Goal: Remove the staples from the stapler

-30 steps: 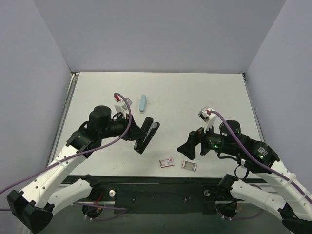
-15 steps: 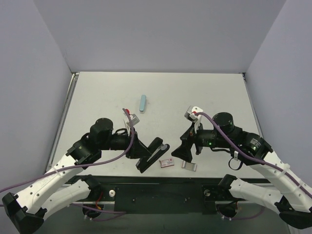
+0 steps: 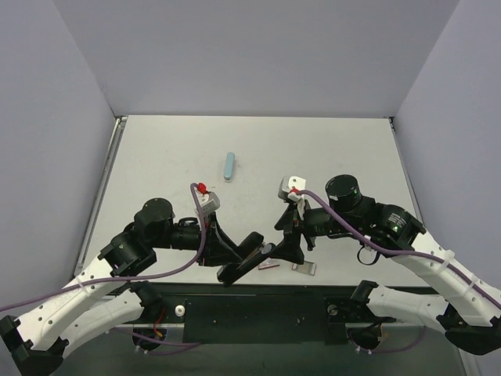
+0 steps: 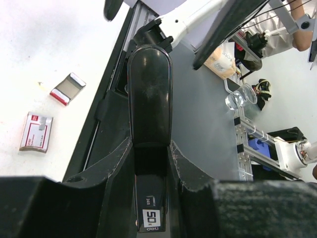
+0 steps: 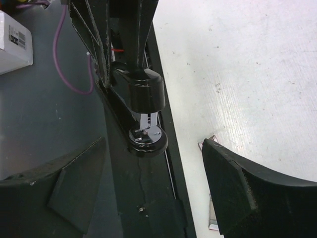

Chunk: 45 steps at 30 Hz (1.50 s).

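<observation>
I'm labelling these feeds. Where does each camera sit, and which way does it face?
Top external: above and behind the robot, looking down on the table; left claw grips the stapler, right claw near its tip.
Left wrist: on the left arm, looking along its fingers and the stapler towards the near table edge.
Right wrist: on the right arm, looking between its open fingers at the stapler's end.
Shared: all three show the stapler.
</observation>
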Tool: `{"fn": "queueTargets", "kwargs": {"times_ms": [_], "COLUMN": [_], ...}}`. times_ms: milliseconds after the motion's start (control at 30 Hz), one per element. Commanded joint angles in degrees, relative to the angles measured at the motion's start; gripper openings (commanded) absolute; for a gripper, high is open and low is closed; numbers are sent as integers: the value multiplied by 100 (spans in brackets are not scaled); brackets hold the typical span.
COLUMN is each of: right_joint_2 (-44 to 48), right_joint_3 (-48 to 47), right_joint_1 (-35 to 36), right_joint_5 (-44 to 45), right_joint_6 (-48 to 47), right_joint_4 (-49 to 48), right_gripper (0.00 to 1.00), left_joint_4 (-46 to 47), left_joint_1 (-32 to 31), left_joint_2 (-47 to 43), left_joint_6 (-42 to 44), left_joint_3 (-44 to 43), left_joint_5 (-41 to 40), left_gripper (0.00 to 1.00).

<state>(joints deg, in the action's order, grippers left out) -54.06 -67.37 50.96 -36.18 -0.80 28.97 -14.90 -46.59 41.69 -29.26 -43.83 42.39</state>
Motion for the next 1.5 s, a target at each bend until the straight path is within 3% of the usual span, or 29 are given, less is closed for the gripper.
{"fn": "queueTargets", "kwargs": {"times_ms": [0, 1100, 1300, 1467], "right_joint_2": [-157, -227, -315, -298], "right_joint_3": [-259, -241, -267, -250], "right_joint_1": [151, 670, 749, 801], "right_joint_5": [-266, -574, -592, -592], "right_joint_6": [-272, -157, -166, -158], "right_joint_4": [-40, -709, -735, -744], "right_gripper": [73, 59, 52, 40], "left_joint_4": [891, 1156, 1200, 1208], "left_joint_1": [-61, -307, -325, -333], "left_joint_2": [-223, -381, -390, -399], "left_joint_6": [26, 60, 43, 52], "left_joint_3": [-55, 15, 33, -2], "left_joint_5": [269, 349, 357, 358], "left_gripper": [0, 0, 0, 0]}}
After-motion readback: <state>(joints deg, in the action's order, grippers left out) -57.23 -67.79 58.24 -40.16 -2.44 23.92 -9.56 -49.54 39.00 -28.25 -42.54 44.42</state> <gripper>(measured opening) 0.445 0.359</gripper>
